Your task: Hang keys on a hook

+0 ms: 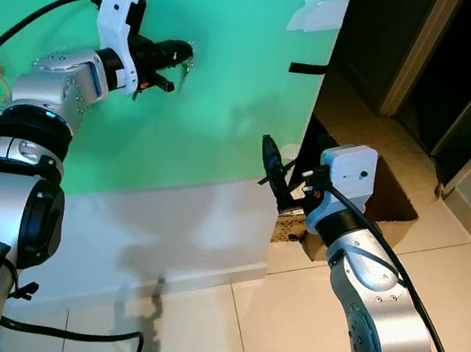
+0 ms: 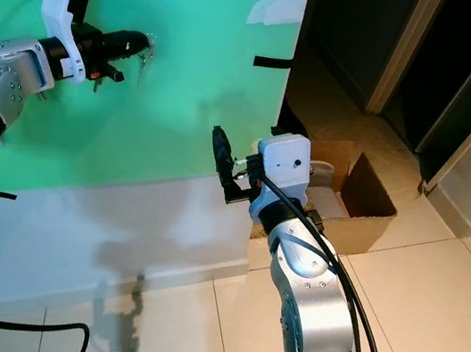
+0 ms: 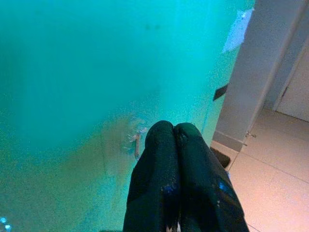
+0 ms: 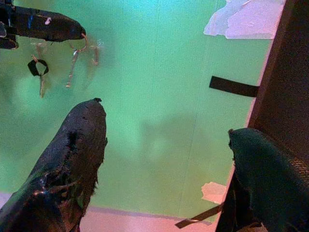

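Note:
My left gripper point(image 1: 182, 51) is raised against the green wall point(image 1: 219, 110), its fingers pressed shut on the ring of a small bunch of keys point(image 4: 73, 65). The keys dangle just below the fingertips, right at the wall. Beside them a small pale hook point(image 3: 137, 143) sticks out of the wall, and I cannot tell whether the ring is over it. My right gripper point(image 1: 273, 169) is held lower and to the right, near the wall's edge, open and with nothing between its fingers point(image 4: 82, 140).
Strips of black tape point(image 4: 233, 86) and pale tape point(image 1: 319, 14) are stuck on the wall. An open cardboard box point(image 2: 353, 200) stands on the tiled floor right of the wall, before a dark doorway point(image 1: 394, 40). A black cable point(image 1: 91, 335) hangs above the floor.

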{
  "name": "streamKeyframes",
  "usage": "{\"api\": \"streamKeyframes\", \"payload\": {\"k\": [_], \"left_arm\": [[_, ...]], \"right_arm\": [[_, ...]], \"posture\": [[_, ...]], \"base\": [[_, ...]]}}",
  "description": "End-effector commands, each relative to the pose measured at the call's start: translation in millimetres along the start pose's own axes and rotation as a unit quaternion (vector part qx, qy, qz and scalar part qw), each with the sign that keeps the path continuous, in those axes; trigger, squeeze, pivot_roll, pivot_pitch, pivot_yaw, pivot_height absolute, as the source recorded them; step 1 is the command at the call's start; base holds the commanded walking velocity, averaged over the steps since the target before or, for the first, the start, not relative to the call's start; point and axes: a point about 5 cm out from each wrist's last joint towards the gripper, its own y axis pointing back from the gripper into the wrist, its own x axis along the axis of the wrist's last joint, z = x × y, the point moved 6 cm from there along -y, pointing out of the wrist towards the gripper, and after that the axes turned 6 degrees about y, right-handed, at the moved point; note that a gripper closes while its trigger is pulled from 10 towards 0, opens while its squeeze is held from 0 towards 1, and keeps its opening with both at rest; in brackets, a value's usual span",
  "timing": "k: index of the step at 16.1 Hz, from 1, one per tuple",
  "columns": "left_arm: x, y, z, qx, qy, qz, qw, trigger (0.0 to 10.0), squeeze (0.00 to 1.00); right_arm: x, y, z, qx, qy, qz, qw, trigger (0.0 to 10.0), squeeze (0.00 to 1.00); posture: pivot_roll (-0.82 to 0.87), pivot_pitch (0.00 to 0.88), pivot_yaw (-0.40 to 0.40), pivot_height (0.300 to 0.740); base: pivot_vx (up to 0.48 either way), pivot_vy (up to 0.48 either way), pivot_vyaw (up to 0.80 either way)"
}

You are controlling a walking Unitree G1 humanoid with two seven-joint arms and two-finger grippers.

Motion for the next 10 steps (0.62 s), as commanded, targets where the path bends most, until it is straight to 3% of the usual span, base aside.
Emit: {"api": "streamKeyframes", "payload": {"k": [1,5,10], "left_arm": [[6,1.7,-4.9,0.014,-0.004,0.007,1.000,10.0,0.00],[-1,4.5,-12.7,0.033,0.011,0.007,0.999,10.0,0.00],[-4,-6.6,5.3,-0.011,0.051,0.014,0.999,10.0,0.00]], "right_arm": [[1,2.1,-3.9,0.007,0.001,-0.003,1.000,10.0,0.00],[2,1.8,-6.2,0.015,0.002,-0.003,1.000,10.0,0.00],[3,1.2,-10.9,0.030,0.001,0.000,1.000,10.0,0.00]], "posture": [[-0.06,0.000,0.103,0.740],[-0.05,0.000,0.091,0.740],[-0.06,0.000,0.093,0.740]], "base": [[0.000,0.000,0.00],[0.000,0.000,0.00],[0.000,0.000,0.00]]}}
